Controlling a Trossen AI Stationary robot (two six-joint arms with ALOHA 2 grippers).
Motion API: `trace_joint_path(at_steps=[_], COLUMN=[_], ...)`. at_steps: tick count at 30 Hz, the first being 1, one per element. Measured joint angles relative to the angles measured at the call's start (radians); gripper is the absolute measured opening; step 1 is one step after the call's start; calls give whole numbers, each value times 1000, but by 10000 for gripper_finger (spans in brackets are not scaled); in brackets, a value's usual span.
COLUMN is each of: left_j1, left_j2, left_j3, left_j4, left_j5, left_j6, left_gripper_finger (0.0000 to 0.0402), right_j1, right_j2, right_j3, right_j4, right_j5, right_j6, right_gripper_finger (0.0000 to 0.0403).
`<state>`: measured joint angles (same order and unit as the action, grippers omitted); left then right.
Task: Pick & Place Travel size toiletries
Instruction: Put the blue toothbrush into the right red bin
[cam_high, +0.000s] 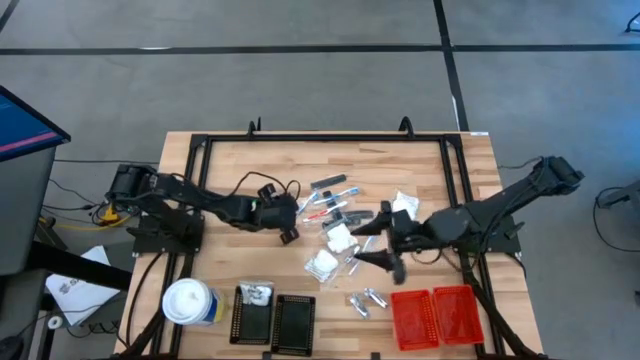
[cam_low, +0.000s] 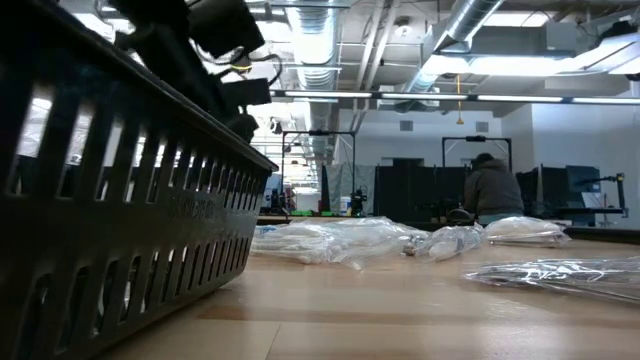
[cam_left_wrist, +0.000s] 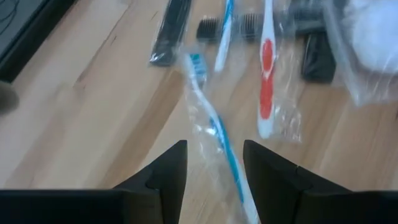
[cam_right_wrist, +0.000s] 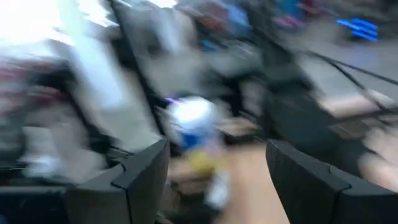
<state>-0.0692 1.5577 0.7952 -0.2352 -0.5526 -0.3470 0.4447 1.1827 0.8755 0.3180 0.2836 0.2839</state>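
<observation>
The toiletries lie loose on the middle of the table (cam_high: 340, 225): white packets (cam_high: 322, 263), silvery sachets (cam_high: 367, 300), dark bars (cam_high: 327, 183) and wrapped toothbrushes. My left gripper (cam_high: 288, 228) is open and low over their left edge. In the left wrist view its fingers (cam_left_wrist: 214, 149) stand on either side of a blue toothbrush in a clear wrapper (cam_left_wrist: 211, 121), which lies flat on the wood. A red and white toothbrush (cam_left_wrist: 266, 81) and a dark comb (cam_left_wrist: 171, 31) lie beyond it. My right gripper (cam_high: 372, 245) is open and empty over the pile's right side (cam_right_wrist: 217, 146).
Two black ribbed trays (cam_high: 275, 322) and two red ones (cam_high: 437, 315) sit along the near edge; one black tray holds a packet (cam_high: 257, 294). The white-topped canister (cam_high: 190, 302) stands near the front left corner. A black frame (cam_high: 330, 137) rims the table. A person (cam_low: 492, 190) sits far behind.
</observation>
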Motion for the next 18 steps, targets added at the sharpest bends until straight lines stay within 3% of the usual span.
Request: trace_joint_path(at_steps=[3, 7, 18], left_j1=[22, 76, 158], left_j2=[1, 1, 14], left_j3=[-70, -96, -131], left_j4=[212, 405, 327], left_j5=[6, 74, 219], left_j6=[1, 19, 55], left_gripper_finger=[150, 150, 150], right_j1=[-33, -32, -26], right_j2=[-13, -13, -12], right_j3=[-76, -107, -107], right_j4=[257, 386, 362], right_j5=[-194, -253, -258], right_j6=[-41, -59, -57], right_gripper_finger=[260, 260, 260])
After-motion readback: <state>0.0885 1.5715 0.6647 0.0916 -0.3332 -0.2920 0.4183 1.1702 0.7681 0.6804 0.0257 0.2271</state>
